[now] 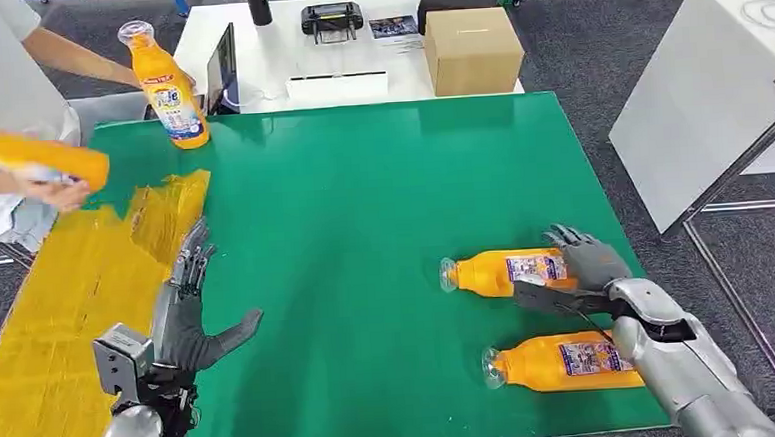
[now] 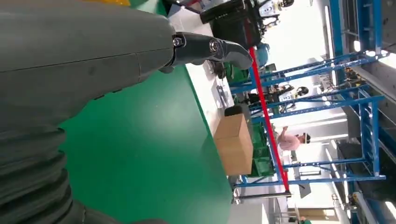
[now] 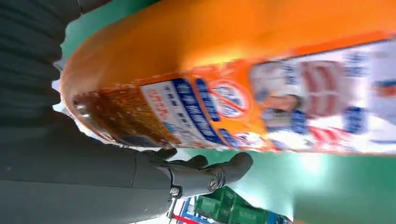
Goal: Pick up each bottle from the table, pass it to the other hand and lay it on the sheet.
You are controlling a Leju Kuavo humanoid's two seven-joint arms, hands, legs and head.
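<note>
The right hand (image 1: 588, 260) spreads its fingers over one bottle (image 1: 501, 272) on the green desk (image 1: 364, 230); another bottle (image 1: 561, 362) lies beside it. The left hand (image 1: 190, 314) waits spread beside the yellow sheet (image 1: 57, 296), which I judge bare.

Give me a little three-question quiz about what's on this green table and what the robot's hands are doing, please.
1. True or false: the robot's left hand holds a bottle.
2. How many orange bottles lie flat on the green table?
3. Which bottle does the right hand reach over? A) the farther lying bottle B) the nearer lying bottle C) the upright bottle in a person's hand

Key
1. False: it is empty, fingers spread, beside the yellow sheet.
2. Two.
3. A. The hand does not grip it.
</note>
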